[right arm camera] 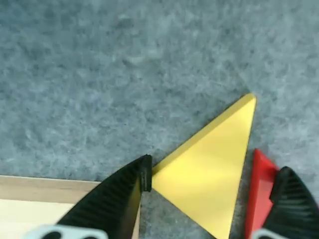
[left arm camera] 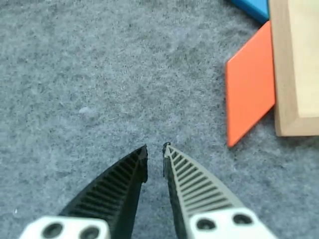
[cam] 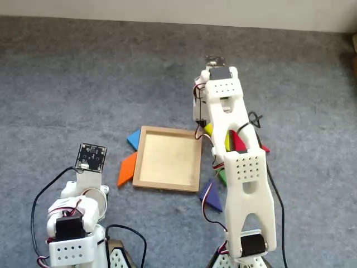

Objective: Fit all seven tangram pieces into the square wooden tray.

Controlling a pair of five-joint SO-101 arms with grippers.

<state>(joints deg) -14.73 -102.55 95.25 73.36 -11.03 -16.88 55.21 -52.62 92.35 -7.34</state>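
So, right gripper (right arm camera: 216,172) was spread wide, straddling the yellow triangle (right arm camera: 208,164) just beside a corner of the tray (cam: 167,132), gripping nothing. Left gripper (left arm camera: 155,149) hung nearly clenched, empty, over the bench (left arm camera: 75,74) near the orange piece (left arm camera: 249,84). Tray held 0 pieces; orange piece lay against its side.

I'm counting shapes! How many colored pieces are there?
6: blue and orange left of the tray; yellow, red, green, purple by the right arm, which may hide another.

Grey, felt-like carpet (cam: 83,78) covers the bench. A pale strip (cam: 167,11) runs along its far side, and something brownish (cam: 354,53) pokes in at the right edge, too little showing to name.
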